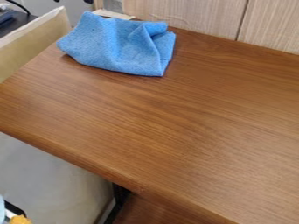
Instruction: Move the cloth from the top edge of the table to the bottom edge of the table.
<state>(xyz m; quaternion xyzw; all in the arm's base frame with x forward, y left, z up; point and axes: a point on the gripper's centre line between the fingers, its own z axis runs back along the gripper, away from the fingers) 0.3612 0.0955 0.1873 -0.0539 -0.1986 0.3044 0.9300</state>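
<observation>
- Camera view, tableside: how far open the jaws are, and whether they have hold of anything, cannot be told.
- 1 blue cloth (119,46), rumpled and soft-looking, lies on the wooden table (158,127) near its top edge, toward the upper left corner. Folds rise along its right side; its lower hem rests on the wood. Whether its far side hangs past the edge is hard to tell.
- The job appears to stand at step 1, the pickup, with the cloth at its starting end and the carry and the release ahead.
- Next move calls for the jaws to come down over a raised fold, spread enough to straddle it, then close on a good pinch of fabric. A shallow grip could let the cloth slip.
- From there, a modest lift and a carry toward the bottom edge would follow, with the release made short of the rim; set too far out, the limp fabric could slide off.
- Behind the table stands a pale wood-grain panel (187,15), which leaves little room for error on the cloth's far side.
- To the left, a tan board (32,43) slants past the table's side; at the lower left corner sits a small orange object (19,219).
</observation>
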